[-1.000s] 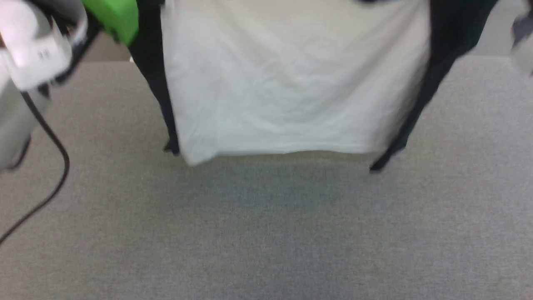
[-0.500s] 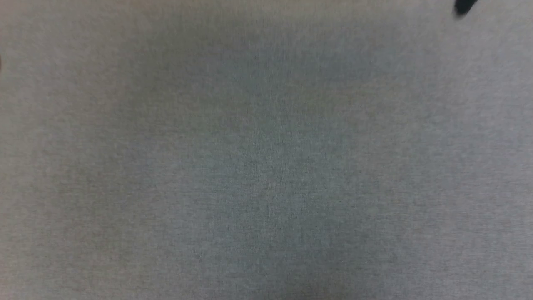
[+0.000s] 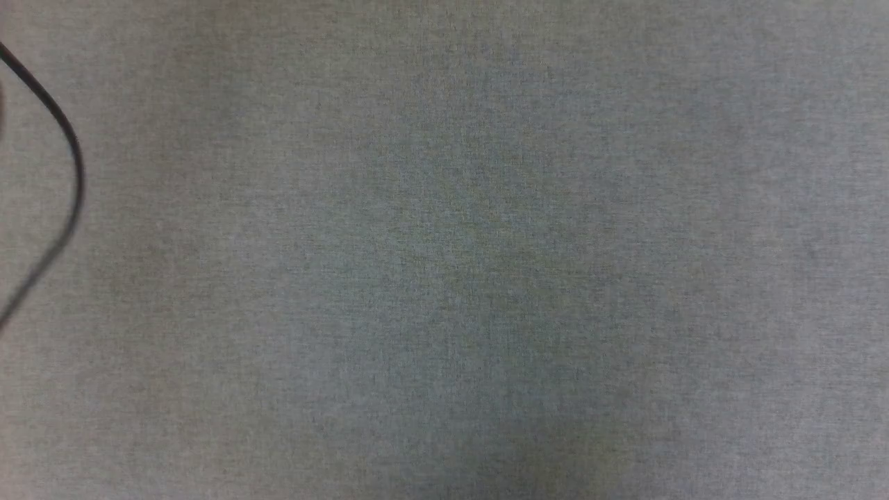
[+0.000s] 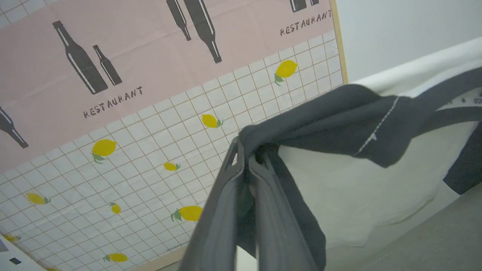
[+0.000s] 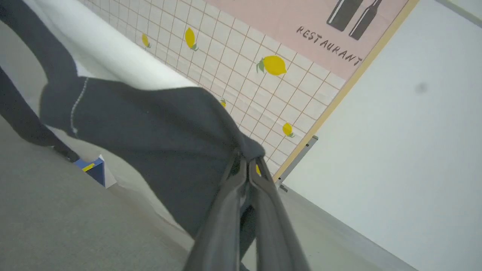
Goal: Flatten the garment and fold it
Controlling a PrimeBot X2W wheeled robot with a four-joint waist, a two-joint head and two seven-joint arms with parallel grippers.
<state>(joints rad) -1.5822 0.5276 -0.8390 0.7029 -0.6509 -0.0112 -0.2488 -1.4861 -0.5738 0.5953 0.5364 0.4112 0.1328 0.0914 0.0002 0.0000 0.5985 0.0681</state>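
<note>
Item: garment [image 4: 339,188], hanging in the air over the grey desk [image 3: 444,278]. I am gripping black cloth with left gripper [image 4: 246,156] and right gripper [image 5: 247,163], both clenched. I am aiming to lower it hem-first, level and taut.

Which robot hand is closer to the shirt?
Neither, it's a tie. The left gripper is shut on black sleeve cloth at one side of the shirt. The right gripper is shut on black sleeve cloth at the other side. Both touch it.
</note>
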